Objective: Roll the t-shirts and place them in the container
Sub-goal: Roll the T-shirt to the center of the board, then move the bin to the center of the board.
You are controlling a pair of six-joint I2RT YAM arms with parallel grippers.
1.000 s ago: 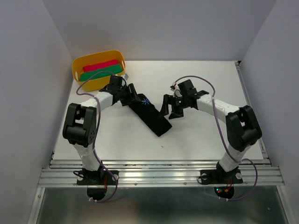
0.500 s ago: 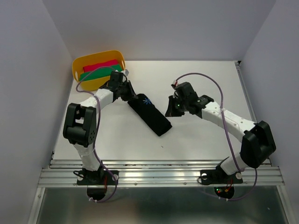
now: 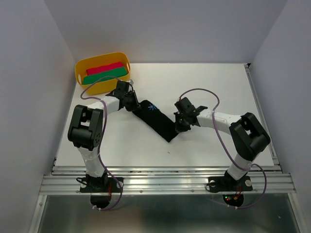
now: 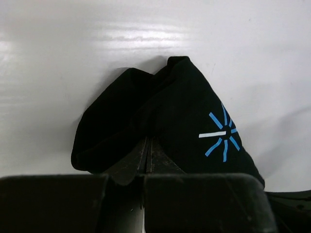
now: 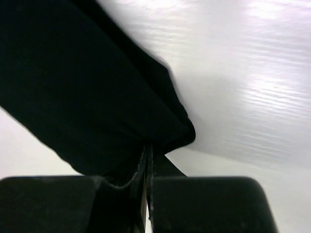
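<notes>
Black cloth, seen from above: the t-shirt (image 3: 156, 119) lies as a long narrow band on the white table (image 3: 218, 92), its long axis running diagonally from far-left to near-right. The left gripper (image 3: 131, 102) is at the far end, near the yellow tub (image 3: 80, 73). The right gripper (image 3: 179, 125) is at the right edge of the near end, so each arm has its own end.

In the left wrist view the jaws are pressed together with a fold of the cloth pinched between them. A blue starburst print (image 4: 223, 133) sits just to the right (so the shirt is not plain).

In the right wrist view the jaws are likewise closed, nipping the band's edge, and the cloth spreads away up and to the left.

Any roll, I judge, must travel along that diagonal, from one held end toward the other.
</notes>
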